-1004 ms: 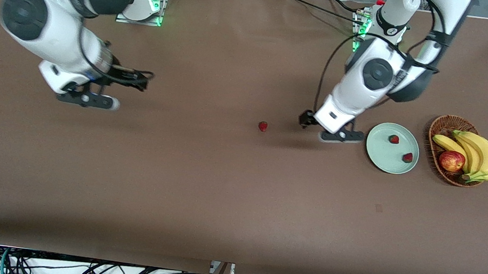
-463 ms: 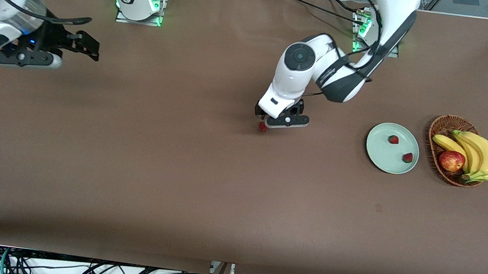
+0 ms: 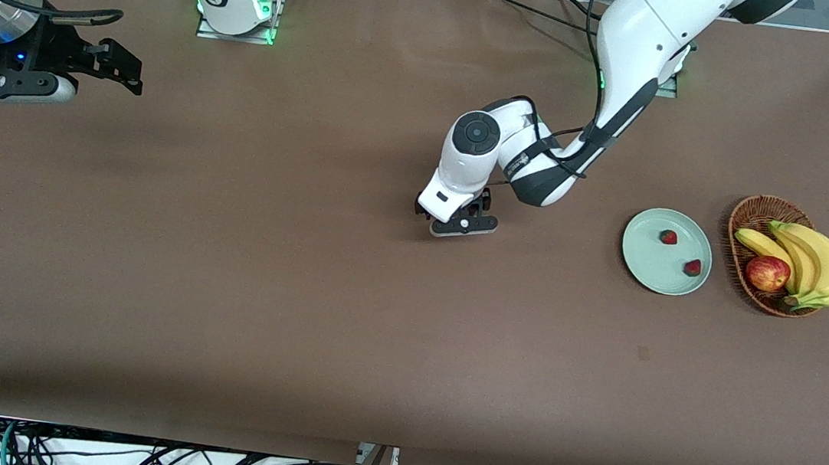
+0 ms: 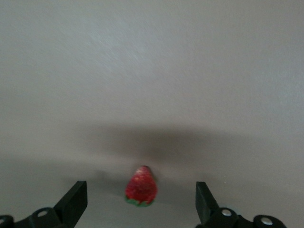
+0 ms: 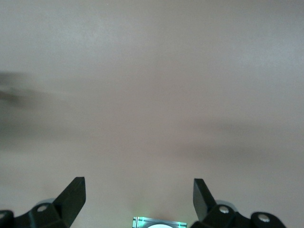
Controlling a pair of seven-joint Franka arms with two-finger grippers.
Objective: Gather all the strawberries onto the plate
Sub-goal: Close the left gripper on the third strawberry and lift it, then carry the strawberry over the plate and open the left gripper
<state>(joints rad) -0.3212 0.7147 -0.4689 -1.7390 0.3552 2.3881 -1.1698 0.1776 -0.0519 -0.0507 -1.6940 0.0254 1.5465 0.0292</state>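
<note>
The pale mint-green plate lies toward the left arm's end of the table and holds two strawberries. The third strawberry lies on the brown table; my left arm hides it in the front view. My left gripper is low over it, open, with the berry between the fingertips and not touching them. My right gripper is open and empty, waiting above the table at the right arm's end, and also shows in its wrist view.
A brown wicker basket with bananas and a red apple stands beside the plate, at the left arm's end. The right arm's base plate shows in the right wrist view.
My left gripper moved from beside the plate to the lone strawberry and came down over it, open. My right arm drew back toward its own end of the table.
</note>
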